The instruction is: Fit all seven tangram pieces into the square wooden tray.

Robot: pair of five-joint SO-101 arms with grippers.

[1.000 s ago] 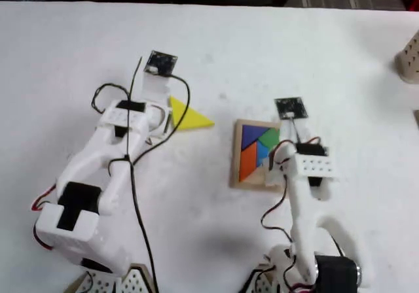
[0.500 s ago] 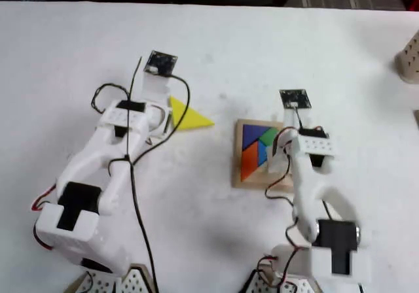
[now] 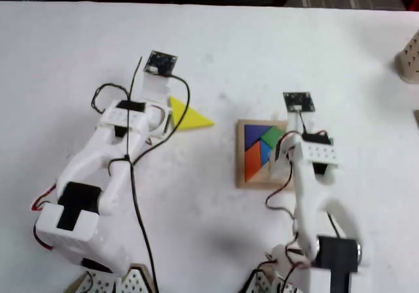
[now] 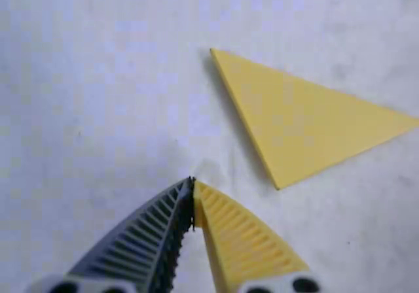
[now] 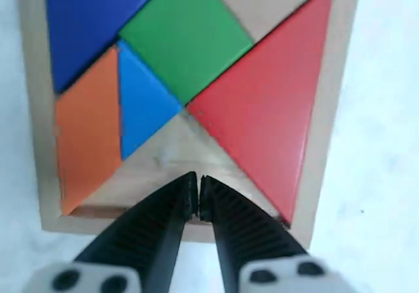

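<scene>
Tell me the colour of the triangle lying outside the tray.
Yellow. The triangle shows best in the left wrist view.

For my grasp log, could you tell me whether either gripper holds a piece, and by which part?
Nothing is held. The left gripper is shut, empty, beside the yellow triangle; the right gripper is shut, empty, over the wooden tray.

White left arm (image 3: 98, 175) and right arm (image 3: 311, 175), each with black motor blocks, black and red cables, and a black camera board. Ribbed left gripper (image 4: 192, 183), half grey, half yellow. Ribbed right gripper (image 5: 198, 178), black on white bases.
</scene>
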